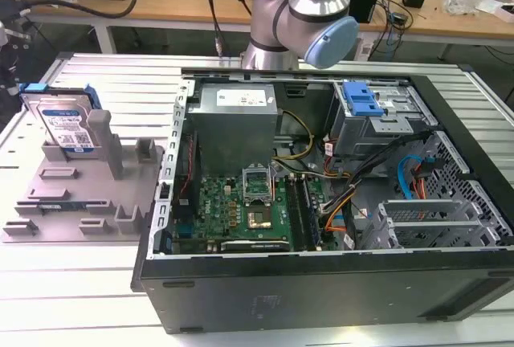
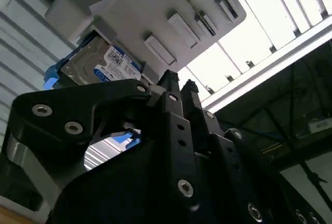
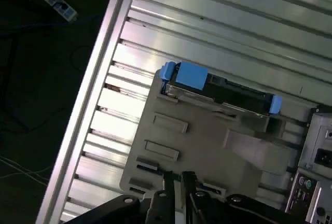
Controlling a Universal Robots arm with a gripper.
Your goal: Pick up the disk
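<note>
1. Gripper (image 3: pixel 179 178): black, fingertips drawn close together, nothing between them; faces the grey fixture (image 3: pixel 207 146), apart from it.
2. Disk (image 3: pixel 223 93): stood on edge in the fixture's far slot, blue side rails (image 3: pixel 189 74) along the edges. Judged rigid, dense, smooth-faced and shock-sensitive; best taken across the flat faces, clear of the post (image 1: pixel 99 126).
3. Label (image 2: pixel 116 63): white and blue; print not legible.
4. Tabletop (image 1: pixel 120 74): ribbed metal; open computer case (image 1: pixel 321 202) beside the fixture.

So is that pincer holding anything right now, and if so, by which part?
Nothing is held. The pincer is empty, with nothing between its tips. The disk stands on edge in the grey fixture, apart from the pincer.
</note>
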